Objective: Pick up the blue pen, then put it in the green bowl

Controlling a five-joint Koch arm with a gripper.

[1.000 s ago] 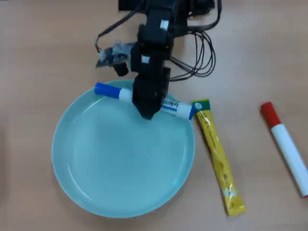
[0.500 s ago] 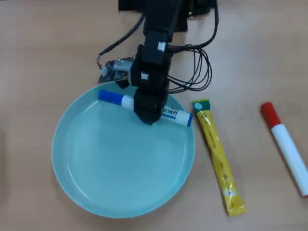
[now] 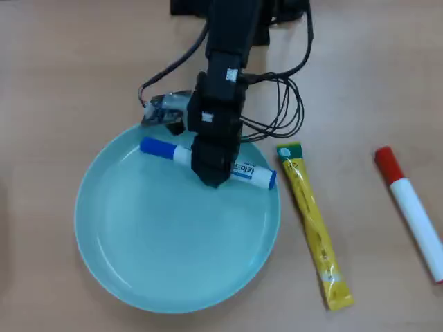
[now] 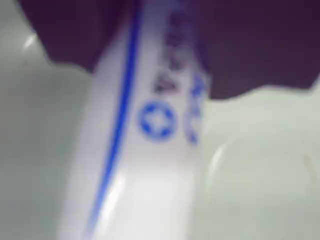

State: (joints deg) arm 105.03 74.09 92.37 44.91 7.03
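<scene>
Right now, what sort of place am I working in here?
Most likely a desk or hobby bench: a light wood-grain tabletop with loose cables by the arm's base. Besides the green bowl there are markers, including a red-capped marker, and a yellow sachet.

The blue pen [image 4: 150,150] bears blue print and a round emblem, unreadable.

The table [image 3: 62,83] looks like pale wood laminate with a fine grain, smooth and matt. The bowl [image 3: 166,270] is glazed and glossy, catching soft highlights along its rim. The pen [image 3: 250,173] has a smooth white plastic barrel with printed blue marks and a slight sheen in the wrist view. The gripper [image 3: 213,181] is matt black plastic. At right, the yellow sachet [image 3: 315,232] looks like shiny foil.
</scene>
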